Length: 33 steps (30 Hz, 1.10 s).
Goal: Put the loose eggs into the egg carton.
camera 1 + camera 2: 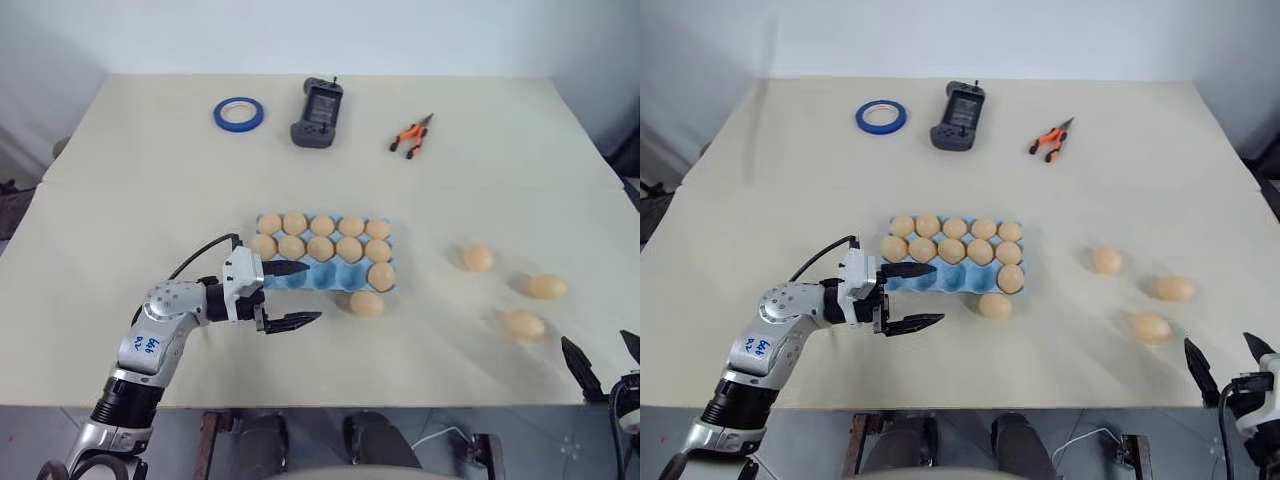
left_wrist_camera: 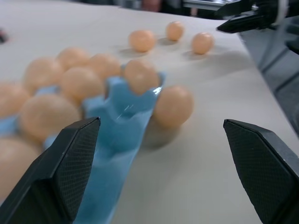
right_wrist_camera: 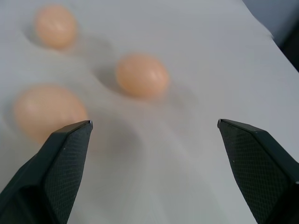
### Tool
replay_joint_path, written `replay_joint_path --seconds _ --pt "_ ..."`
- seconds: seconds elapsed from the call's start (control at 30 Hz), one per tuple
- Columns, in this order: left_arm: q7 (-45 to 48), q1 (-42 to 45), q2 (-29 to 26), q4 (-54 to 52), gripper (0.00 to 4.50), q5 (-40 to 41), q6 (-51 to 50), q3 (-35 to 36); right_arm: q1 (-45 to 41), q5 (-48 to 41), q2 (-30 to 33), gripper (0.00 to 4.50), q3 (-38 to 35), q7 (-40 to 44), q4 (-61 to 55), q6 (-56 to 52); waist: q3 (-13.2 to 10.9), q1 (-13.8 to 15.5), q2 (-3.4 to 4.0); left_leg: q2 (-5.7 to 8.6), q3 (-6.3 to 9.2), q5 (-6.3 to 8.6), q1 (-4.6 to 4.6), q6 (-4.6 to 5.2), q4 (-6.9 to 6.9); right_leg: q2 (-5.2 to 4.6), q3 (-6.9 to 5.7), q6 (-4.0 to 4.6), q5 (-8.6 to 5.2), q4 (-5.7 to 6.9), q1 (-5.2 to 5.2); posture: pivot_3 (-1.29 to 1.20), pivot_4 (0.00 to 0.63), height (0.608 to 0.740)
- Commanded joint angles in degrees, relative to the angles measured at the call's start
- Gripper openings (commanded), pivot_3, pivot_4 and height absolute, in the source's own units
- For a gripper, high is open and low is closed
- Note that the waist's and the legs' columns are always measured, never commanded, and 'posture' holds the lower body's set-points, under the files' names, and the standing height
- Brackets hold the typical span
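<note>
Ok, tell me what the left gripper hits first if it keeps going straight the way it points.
Most likely the loose egg lying just off the egg carton; the open left gripper points across the table toward it, though one finger runs close along the carton's near edge.

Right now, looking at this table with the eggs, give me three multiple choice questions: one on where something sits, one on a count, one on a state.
1. Where does the egg nearest the egg carton lie?
A. on the table against the carton's near right corner
B. beside the tape roll
C. between the pliers and the remote

2. How many loose eggs lie on the table outside the carton?
A. two
B. four
C. six

3. How is the left tool?
A. shut on an egg
B. shut and empty
C. open and empty

Answers: 1 A, that egg touches the carton's corner. 2 B, it plus three to the right. 3 C, its fingers stand apart, holding nothing.
</note>
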<state>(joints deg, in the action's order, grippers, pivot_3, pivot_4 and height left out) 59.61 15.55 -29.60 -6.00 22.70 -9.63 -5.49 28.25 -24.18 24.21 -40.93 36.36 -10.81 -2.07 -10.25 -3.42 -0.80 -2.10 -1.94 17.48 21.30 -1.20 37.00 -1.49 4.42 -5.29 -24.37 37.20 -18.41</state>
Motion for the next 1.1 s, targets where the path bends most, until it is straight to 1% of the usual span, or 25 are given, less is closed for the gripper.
replay_joint_path --seconds 0.03,0.17,0.4,0.6,0.77,0.87,1.0,1.03,1.1 --pt "0.7 -1.0 -0.1 -1.3 4.5 0.3 2.5 1.1 -2.1 -0.9 2.5 4.49 0.2 1.1 1.0 1.1 0.0 -0.2 -0.03 -0.02 -0.11 0.01 -0.11 0.02 0.01 0.03 0.17 0.0 0.0 0.1 0.0 0.0 0.15 0.74" --pt "-0.3 -2.3 -0.5 -3.0 4.5 1.1 1.9 2.3 -7.3 -0.7 7.5 4.49 2.0 4.5 6.7 0.0 0.0 0.1 -0.03 -0.01 -0.27 -0.04 -0.25 0.23 0.06 0.03 0.51 -0.17 0.12 0.2 0.0 0.0 0.15 0.74" --pt "-1.5 -4.0 -1.3 -5.8 4.5 1.6 1.2 4.2 -20.4 2.1 16.2 4.49 7.3 9.3 22.9 0.8 -0.1 0.5 -0.13 0.09 -0.27 -0.08 -0.17 0.4 0.14 -0.05 0.56 -0.29 0.24 0.16 -0.04 0.0 0.15 0.74" --pt "-2.4 -5.4 -1.9 -7.3 4.5 1.8 0.3 5.6 -29.9 5.0 18.4 4.49 12.1 11.1 33.5 3.6 -0.1 0.3 -0.12 0.06 -0.3 -0.08 -0.14 0.4 0.15 -0.03 0.57 -0.3 0.24 0.12 -0.08 0.0 0.15 0.74" --pt "-2.8 -6.4 -2.0 -8.1 4.5 2.0 0.0 6.0 -35.5 5.9 18.1 4.49 15.6 12.5 39.2 4.4 -0.1 0.2 -0.11 0.05 -0.32 -0.08 -0.11 0.39 0.18 -0.05 0.58 -0.31 0.24 0.06 -0.07 0.0 0.15 0.74" --pt "-2.8 -6.6 -2.2 -8.3 4.5 2.0 0.2 6.3 -36.8 5.8 17.4 3.89 16.4 12.4 40.1 5.3 -0.1 0.3 -0.1 0.04 -0.32 -0.08 -0.11 0.39 0.19 -0.05 0.57 -0.31 0.24 0.08 -0.07 0.0 0.15 0.74" --pt "-2.1 -7.3 -2.3 -9.1 4.5 2.6 1.2 6.8 -36.3 5.2 17.3 2.52 16.7 12.1 38.4 5.0 -0.1 0.3 -0.11 0.04 -0.31 -0.08 -0.1 0.39 0.19 -0.05 0.57 -0.31 0.24 0.06 -0.07 0.0 0.15 0.74" --pt "-2.0 -7.5 -2.4 -9.3 4.5 2.7 1.2 6.9 -35.9 5.1 17.4 2.34 16.7 12.0 37.6 4.8 -0.2 0.3 -0.11 0.04 -0.31 -0.08 -0.1 0.39 0.19 -0.05 0.57 -0.31 0.24 0.05 -0.07 0.0 0.15 0.74" --pt "-1.9 -8.3 -2.4 -9.9 4.5 3.2 1.5 7.2 -34.8 3.5 17.6 2.3 16.5 12.5 31.8 2.7 -0.2 0.3 -0.09 0.03 -0.31 -0.08 -0.09 0.39 0.18 -0.05 0.57 -0.31 0.24 0.04 -0.07 0.0 0.15 0.74"
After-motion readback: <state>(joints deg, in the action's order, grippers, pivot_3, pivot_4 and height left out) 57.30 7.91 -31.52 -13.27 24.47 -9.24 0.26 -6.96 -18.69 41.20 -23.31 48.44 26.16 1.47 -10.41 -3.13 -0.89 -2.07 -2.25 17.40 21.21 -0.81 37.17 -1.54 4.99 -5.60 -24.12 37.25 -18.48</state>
